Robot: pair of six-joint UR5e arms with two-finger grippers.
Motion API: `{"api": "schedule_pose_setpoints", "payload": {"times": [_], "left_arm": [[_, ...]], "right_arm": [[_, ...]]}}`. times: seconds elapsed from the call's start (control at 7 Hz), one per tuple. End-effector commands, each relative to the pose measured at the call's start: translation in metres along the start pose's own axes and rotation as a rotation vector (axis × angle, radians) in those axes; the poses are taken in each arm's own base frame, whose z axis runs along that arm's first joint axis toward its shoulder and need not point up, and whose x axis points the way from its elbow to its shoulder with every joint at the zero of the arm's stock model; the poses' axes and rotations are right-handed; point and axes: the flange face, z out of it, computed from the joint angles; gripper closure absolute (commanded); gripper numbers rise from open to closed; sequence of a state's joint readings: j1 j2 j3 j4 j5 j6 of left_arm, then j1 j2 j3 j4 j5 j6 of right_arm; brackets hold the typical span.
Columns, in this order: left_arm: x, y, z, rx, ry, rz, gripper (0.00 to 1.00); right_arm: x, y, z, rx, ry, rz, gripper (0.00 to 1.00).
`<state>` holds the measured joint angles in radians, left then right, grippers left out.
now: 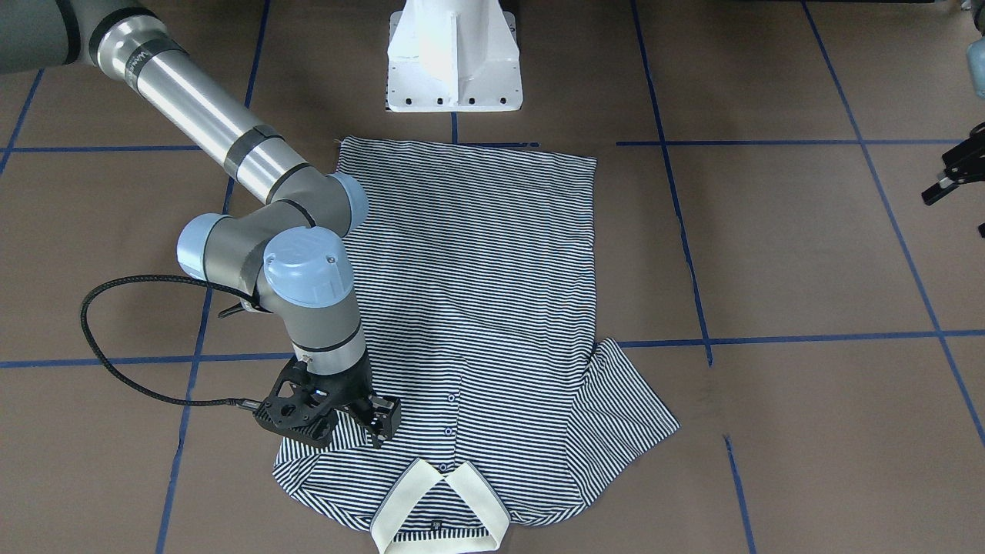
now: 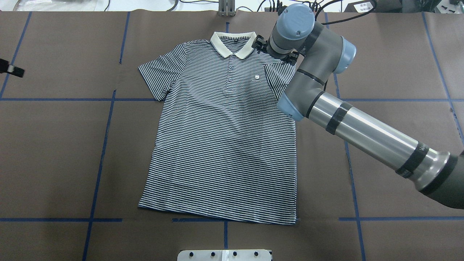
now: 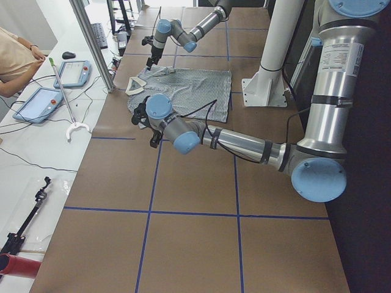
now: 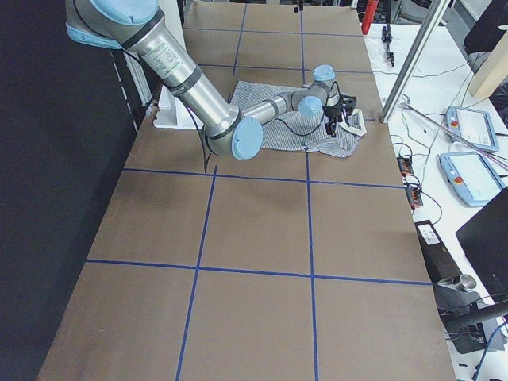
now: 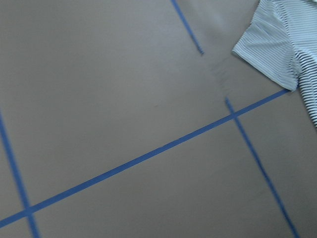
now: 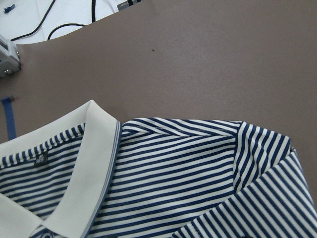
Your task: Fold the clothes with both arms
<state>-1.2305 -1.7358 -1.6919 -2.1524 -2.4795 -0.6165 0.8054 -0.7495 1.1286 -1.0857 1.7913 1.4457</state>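
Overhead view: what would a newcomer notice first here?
The navy-and-white striped polo shirt lies flat mid-table, its cream collar away from the robot and one sleeve already folded in over the chest. The silver-grey right arm reaches over it, its black right gripper at the shoulder beside the collar. The black left gripper is far off to the side.

The silver-grey right arm (image 1: 200,108) has pale blue joint caps (image 1: 304,261), a black cable (image 1: 82,315), perhaps faint lettering.

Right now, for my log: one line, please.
shirt: flat, one sleeve folded in | right gripper: beside collar | left gripper: off shirt
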Motion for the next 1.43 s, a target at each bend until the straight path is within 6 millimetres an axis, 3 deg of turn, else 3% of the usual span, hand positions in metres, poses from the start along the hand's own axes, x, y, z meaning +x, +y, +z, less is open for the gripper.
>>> {"api": "schedule_pose_setpoints", "payload": {"times": [0.0,0.14,0.29,0.43,0.57,0.86,1.29], "left_arm": [[0.113,-0.027,0.119,0.083,-0.109,-0.201,0.01],[0.139,-0.049,0.171,0.075,-0.145,-0.248,0.01],[0.149,-0.071,0.202,0.052,-0.184,-0.274,0.03],[0.136,-0.089,0.225,0.11,-0.272,-0.283,0.06],[0.138,-0.104,0.249,0.153,-0.337,-0.277,0.12],[0.131,-0.101,0.269,0.137,-0.369,-0.271,0.28],[0.139,-0.107,0.291,0.15,-0.391,-0.255,0.37]], "right_arm": [[0.077,-0.02,-0.041,-0.076,-0.053,-0.008,0.0],[0.12,-0.024,-0.059,-0.108,-0.067,-0.038,0.0],[0.139,-0.027,-0.07,-0.113,-0.075,-0.039,0.0],[0.151,-0.026,-0.073,-0.123,-0.073,-0.035,0.0],[0.159,-0.021,-0.081,-0.125,-0.082,-0.037,0.0],[0.163,-0.018,-0.089,-0.12,-0.092,-0.04,0.0],[0.163,-0.017,-0.093,-0.114,-0.097,-0.042,0.0]]}}
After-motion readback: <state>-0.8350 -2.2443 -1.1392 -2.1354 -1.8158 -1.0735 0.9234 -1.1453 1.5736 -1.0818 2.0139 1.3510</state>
